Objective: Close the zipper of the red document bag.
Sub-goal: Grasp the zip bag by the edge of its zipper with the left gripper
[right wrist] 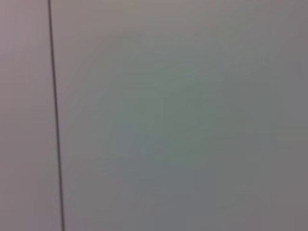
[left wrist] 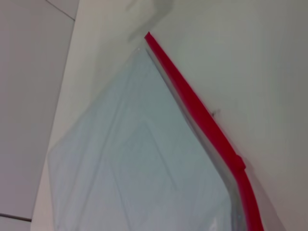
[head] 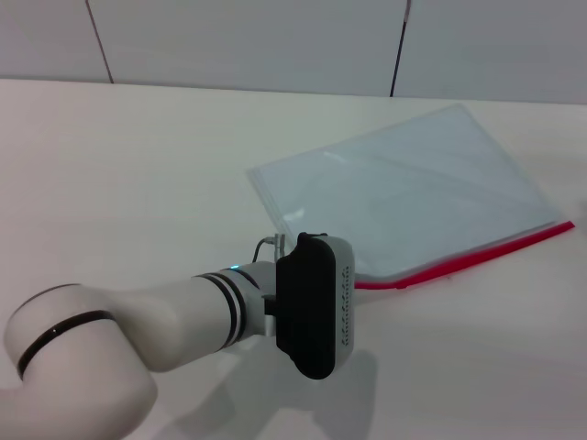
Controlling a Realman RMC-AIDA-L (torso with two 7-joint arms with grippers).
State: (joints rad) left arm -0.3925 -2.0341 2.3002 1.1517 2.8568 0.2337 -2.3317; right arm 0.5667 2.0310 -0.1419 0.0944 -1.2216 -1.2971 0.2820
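Observation:
The red document bag (head: 404, 188) lies flat on the white table at the right, a translucent pale blue pouch. Its zipper (head: 477, 257) is a bright red strip along the edge nearest me, running from near the middle out to the right. My left gripper (head: 316, 302) hovers at the bag's near left corner, by the zipper's left end; its black and white housing faces me and hides what is in front of it. In the left wrist view the bag (left wrist: 134, 159) and zipper (left wrist: 202, 120) take up much of the picture, with a small red bump (left wrist: 238, 163) on the strip. The right gripper is out of view.
The white table (head: 138, 174) stretches to the left and front of the bag. A pale panelled wall (head: 275, 37) with dark seams stands behind it. The right wrist view shows only a grey surface with one dark seam (right wrist: 55, 120).

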